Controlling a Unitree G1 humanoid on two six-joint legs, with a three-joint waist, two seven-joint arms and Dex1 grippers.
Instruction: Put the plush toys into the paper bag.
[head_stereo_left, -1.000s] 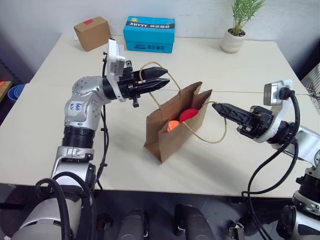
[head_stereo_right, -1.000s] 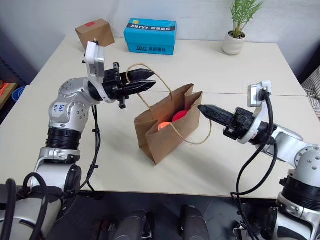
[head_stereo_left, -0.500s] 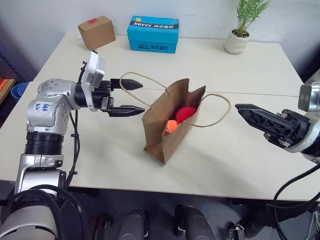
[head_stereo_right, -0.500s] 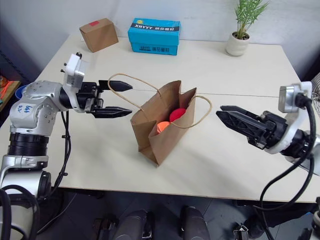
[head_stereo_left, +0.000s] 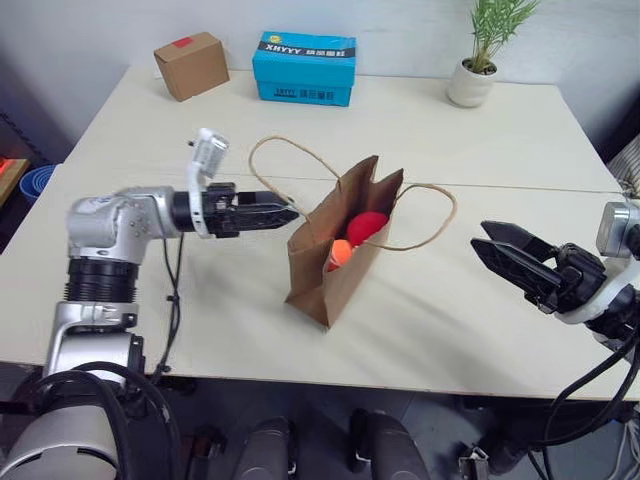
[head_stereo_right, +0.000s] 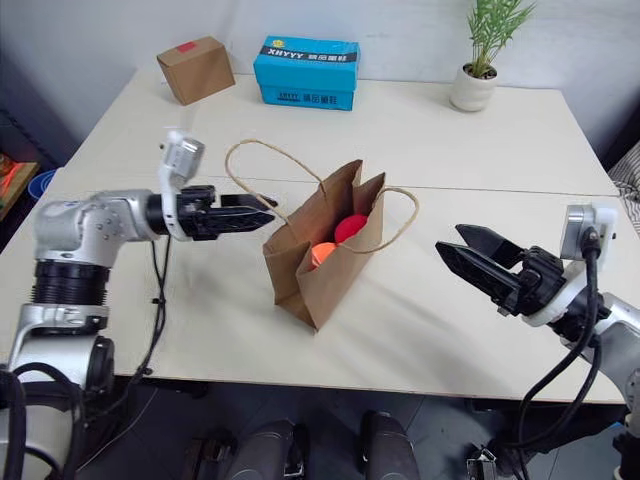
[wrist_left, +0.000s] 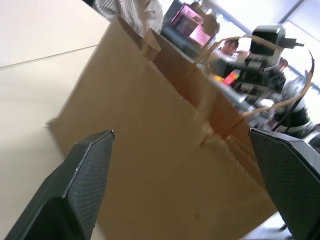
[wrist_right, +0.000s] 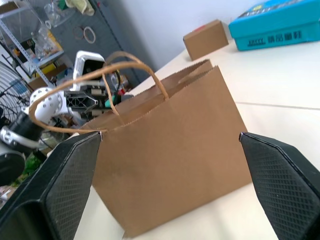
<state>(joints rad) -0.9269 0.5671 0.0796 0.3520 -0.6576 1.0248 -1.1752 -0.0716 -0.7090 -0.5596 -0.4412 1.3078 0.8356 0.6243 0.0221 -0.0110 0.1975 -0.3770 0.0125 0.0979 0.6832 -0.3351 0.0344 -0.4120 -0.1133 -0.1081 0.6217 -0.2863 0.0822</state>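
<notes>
Here, paper bag (head_stereo_left: 340, 262) between open left end effector (head_stereo_left: 283, 213), open right end effector (head_stereo_left: 502, 251).

Cardboard box (head_stereo_left: 188, 64), blue box (head_stereo_left: 303, 67), potted plant (head_stereo_left: 481, 52) along table (head_stereo_left: 520, 160) back edge

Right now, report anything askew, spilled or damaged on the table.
Nothing spilled or damaged. The paper bag stands upright and open, set at an angle to the table edge, with the red toy and orange toy inside. Its cord handles flop outward. Both pincers are clear of it.
</notes>
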